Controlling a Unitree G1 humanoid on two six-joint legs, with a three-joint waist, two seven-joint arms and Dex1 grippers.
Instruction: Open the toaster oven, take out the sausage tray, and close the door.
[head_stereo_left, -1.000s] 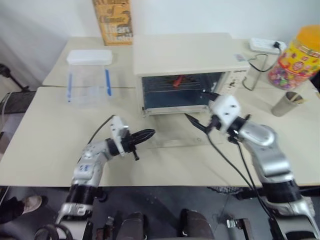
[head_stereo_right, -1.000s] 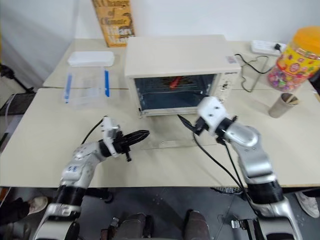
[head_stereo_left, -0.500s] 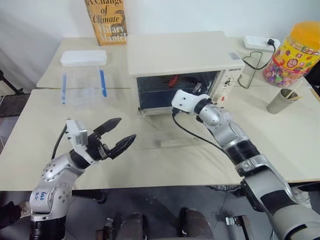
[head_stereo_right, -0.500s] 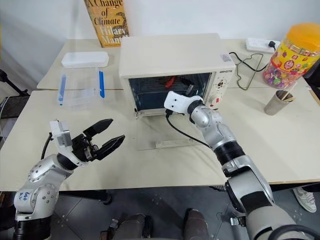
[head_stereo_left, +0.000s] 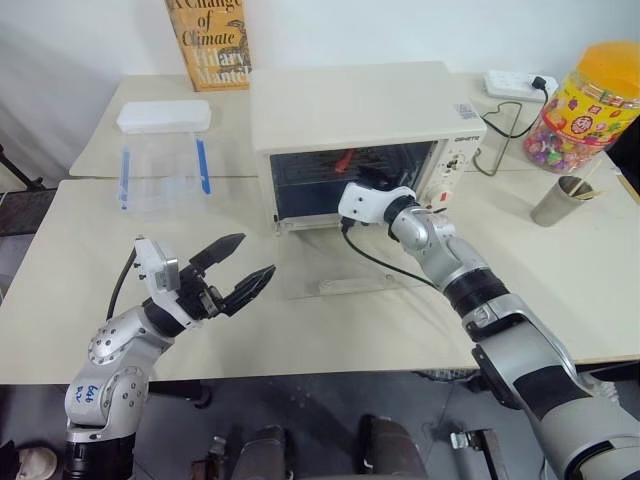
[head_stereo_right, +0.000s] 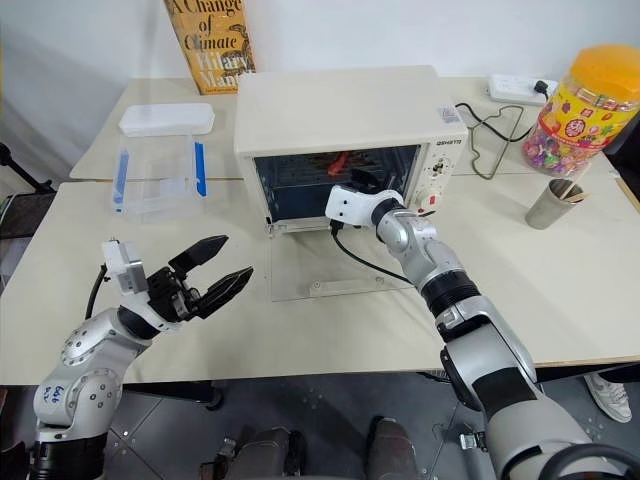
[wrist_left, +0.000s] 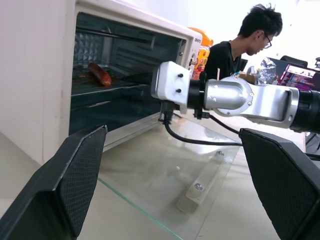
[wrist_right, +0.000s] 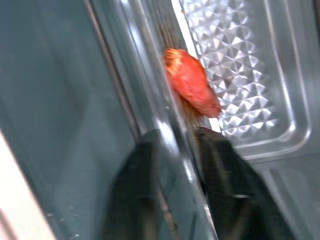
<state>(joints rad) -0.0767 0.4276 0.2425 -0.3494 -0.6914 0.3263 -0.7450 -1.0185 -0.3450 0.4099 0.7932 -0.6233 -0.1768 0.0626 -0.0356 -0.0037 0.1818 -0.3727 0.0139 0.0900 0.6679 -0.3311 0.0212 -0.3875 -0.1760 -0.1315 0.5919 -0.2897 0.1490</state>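
One toaster oven (head_stereo_left: 365, 120) with door (head_stereo_left: 335, 265) dropped flat, one sausage (wrist_right: 192, 82) on one sausage tray (wrist_right: 240, 90), right gripper (wrist_right: 175, 145) pinched on tray rim, left gripper (head_stereo_left: 242, 270) spread wide, near left.

clear box (head_stereo_left: 160, 165), candy jar (head_stereo_left: 588, 105), book (head_stereo_left: 208, 42)

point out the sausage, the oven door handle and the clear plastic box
sausage (wrist_left: 100, 74), left wrist view, middle of its red body
door handle (wrist_left: 202, 184), left wrist view, middle of the cream bar under the glass
clear plastic box (head_stereo_left: 161, 175), left eye view, its front wall
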